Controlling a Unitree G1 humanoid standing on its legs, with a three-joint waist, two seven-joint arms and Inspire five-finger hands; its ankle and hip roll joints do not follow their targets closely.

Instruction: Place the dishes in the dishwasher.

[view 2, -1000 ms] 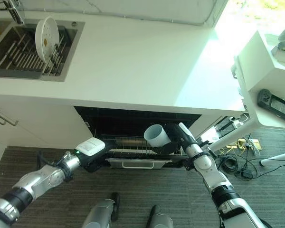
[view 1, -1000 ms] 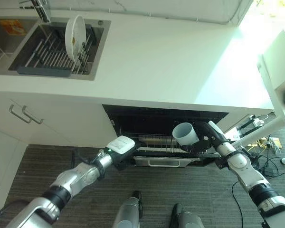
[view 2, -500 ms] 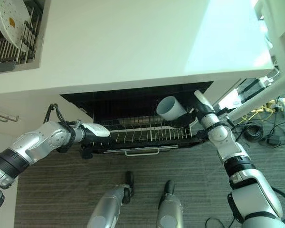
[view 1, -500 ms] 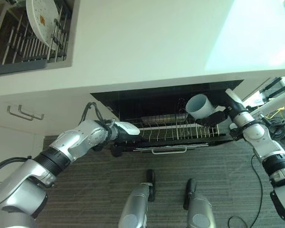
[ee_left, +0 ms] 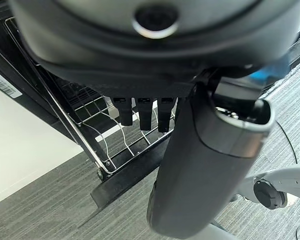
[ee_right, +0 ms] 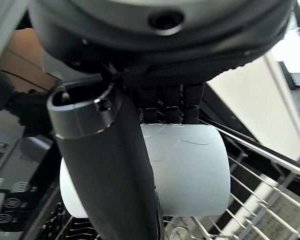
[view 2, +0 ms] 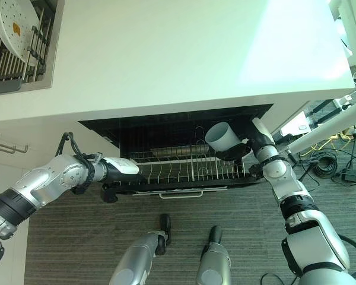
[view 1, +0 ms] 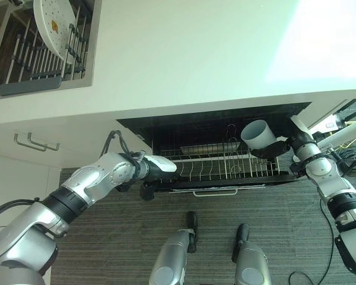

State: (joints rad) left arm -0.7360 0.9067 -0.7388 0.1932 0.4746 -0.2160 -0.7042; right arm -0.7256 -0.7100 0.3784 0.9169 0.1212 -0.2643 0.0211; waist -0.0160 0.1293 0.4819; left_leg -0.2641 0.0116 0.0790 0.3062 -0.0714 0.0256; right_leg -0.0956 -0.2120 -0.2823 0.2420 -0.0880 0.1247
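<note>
Right hand (ee_right: 125, 165) is gripping a white cup (view 1: 258, 134) above the pulled-out rack (view 1: 225, 169). Left hand (view 1: 157, 172) is resting on the rack's left edge, fingers open.

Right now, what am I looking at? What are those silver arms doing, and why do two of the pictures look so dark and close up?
You are looking down through a robot's eyes. The two wide pictures come from a camera on its head, showing a white kitchen counter and an open dishwasher below it. Each silver arm ends in a dark robot hand. The right robot hand holds a white cup over the dishwasher's wire rack. The left robot hand rests at the rack's front corner. The two dark pictures come from small cameras on the wrists, so the hands look huge. Up in the sink, a white plate waits in a drying rack.
</note>
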